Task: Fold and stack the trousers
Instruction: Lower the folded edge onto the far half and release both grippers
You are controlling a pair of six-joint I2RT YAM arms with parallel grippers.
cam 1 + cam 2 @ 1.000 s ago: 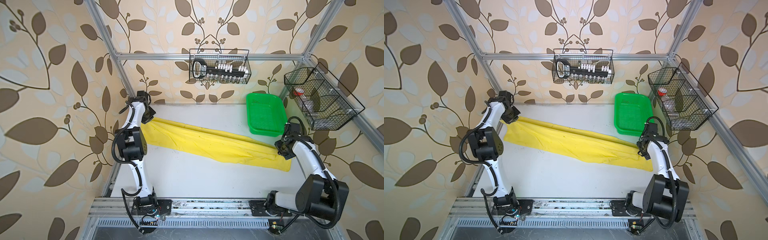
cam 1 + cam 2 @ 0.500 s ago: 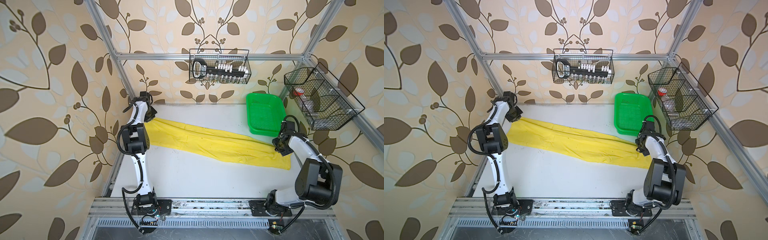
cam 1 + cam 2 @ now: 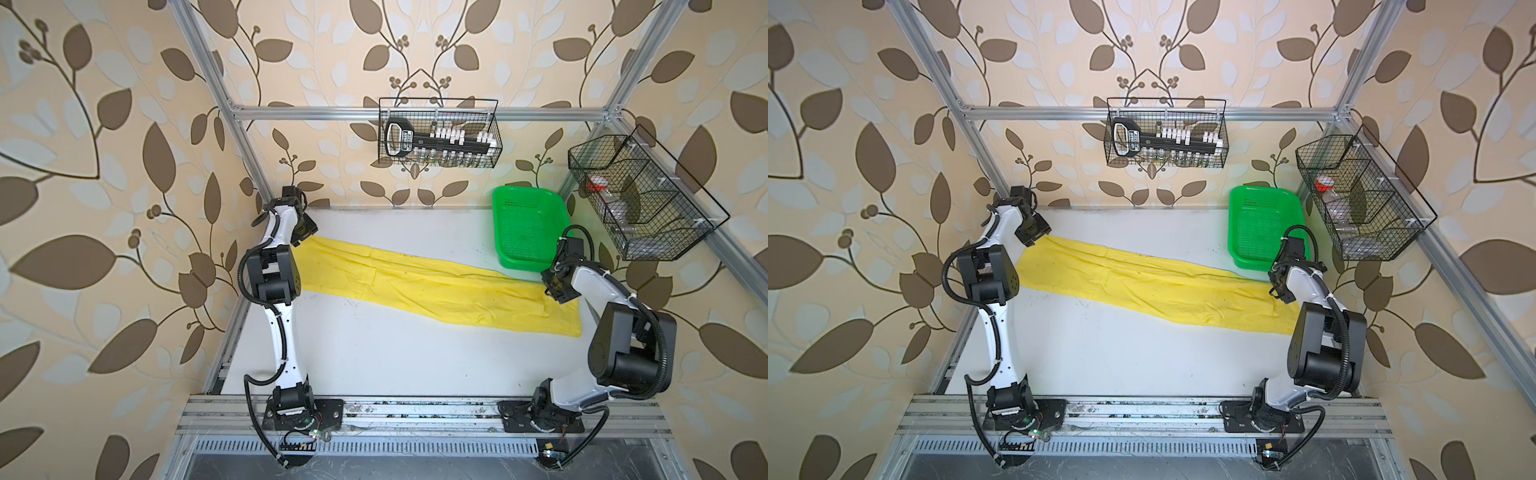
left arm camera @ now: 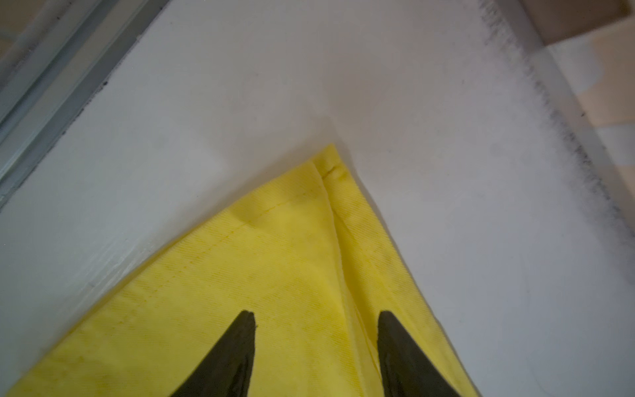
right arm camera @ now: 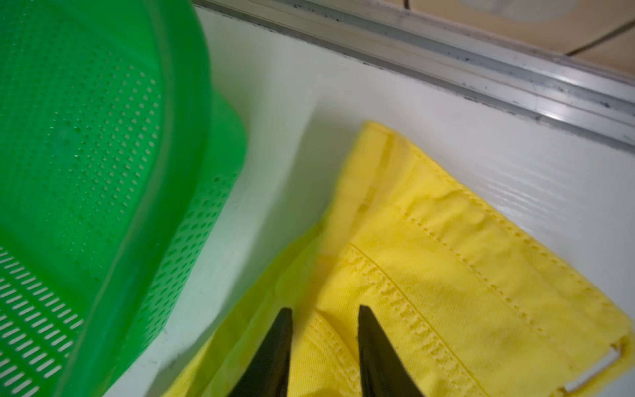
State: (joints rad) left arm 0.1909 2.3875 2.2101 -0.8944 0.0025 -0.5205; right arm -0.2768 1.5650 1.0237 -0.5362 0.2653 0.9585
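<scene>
The yellow trousers (image 3: 415, 286) (image 3: 1150, 291) lie flat as one long folded strip, running from the back left of the table to the right front. My left gripper (image 3: 305, 232) (image 3: 1034, 232) hovers over the strip's back left corner. In the left wrist view it (image 4: 316, 319) is open, with flat cloth (image 4: 275, 275) under the parted fingers (image 4: 240, 343). My right gripper (image 3: 559, 289) (image 3: 1281, 289) is over the waistband end. In the right wrist view it (image 5: 324, 312) is open, and a stitched ridge of cloth (image 5: 446, 275) rises between the fingers (image 5: 374, 343).
A green mesh basket (image 3: 528, 224) (image 5: 86, 137) stands at the back right, just beyond the right gripper. Wire baskets hang on the back wall (image 3: 438, 137) and the right wall (image 3: 636, 199). Metal frame rails (image 4: 51, 68) edge the white table.
Both grippers have gone from shut to open and let go of the trousers' ends. The strip has shifted slightly toward the back and settled flat.
</scene>
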